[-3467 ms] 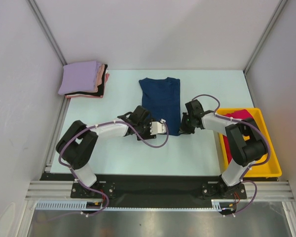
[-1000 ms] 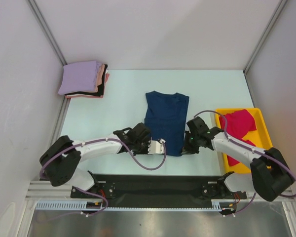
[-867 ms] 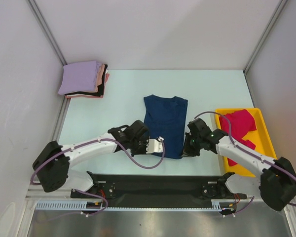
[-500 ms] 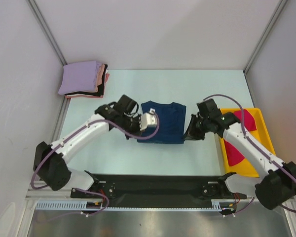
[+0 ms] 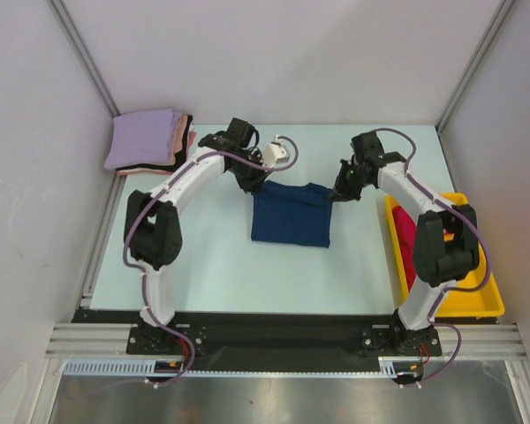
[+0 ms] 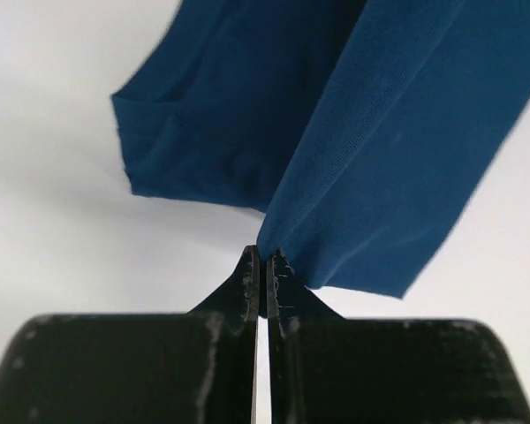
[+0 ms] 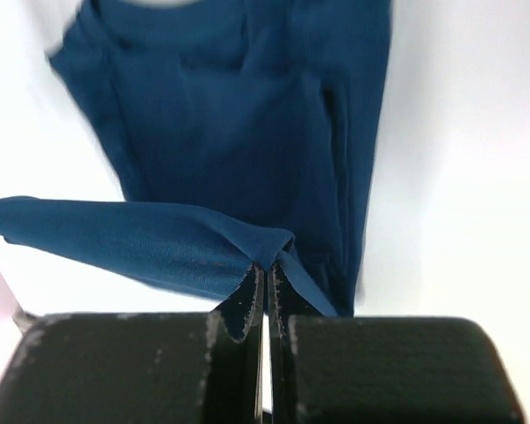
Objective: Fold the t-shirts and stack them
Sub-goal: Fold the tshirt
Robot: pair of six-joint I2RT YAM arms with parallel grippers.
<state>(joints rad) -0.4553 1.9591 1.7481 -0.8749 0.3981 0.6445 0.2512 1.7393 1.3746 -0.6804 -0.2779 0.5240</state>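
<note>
The navy blue t-shirt (image 5: 290, 221) lies mid-table, its near half doubled over toward the back. My left gripper (image 5: 255, 184) is shut on the shirt's far left corner. My right gripper (image 5: 335, 196) is shut on its far right corner. In the left wrist view the closed left gripper (image 6: 263, 259) pinches a navy fold (image 6: 380, 159) lifted off the table. In the right wrist view the right gripper (image 7: 267, 268) pinches a bunched navy edge (image 7: 159, 243) above the rest of the shirt. A folded stack of t-shirts (image 5: 146, 140), lavender on top, sits at the back left.
A yellow tray (image 5: 477, 305) stands at the right edge, with a crimson t-shirt (image 5: 404, 237) in it, partly hidden behind the right arm. Grey walls close off the left, back and right sides. Both arms stretch out over the table's far half.
Both grippers carried the navy shirt's near hem up and away from the bases to the far side, doubling the shirt over. The arms are now stretched far forward.
</note>
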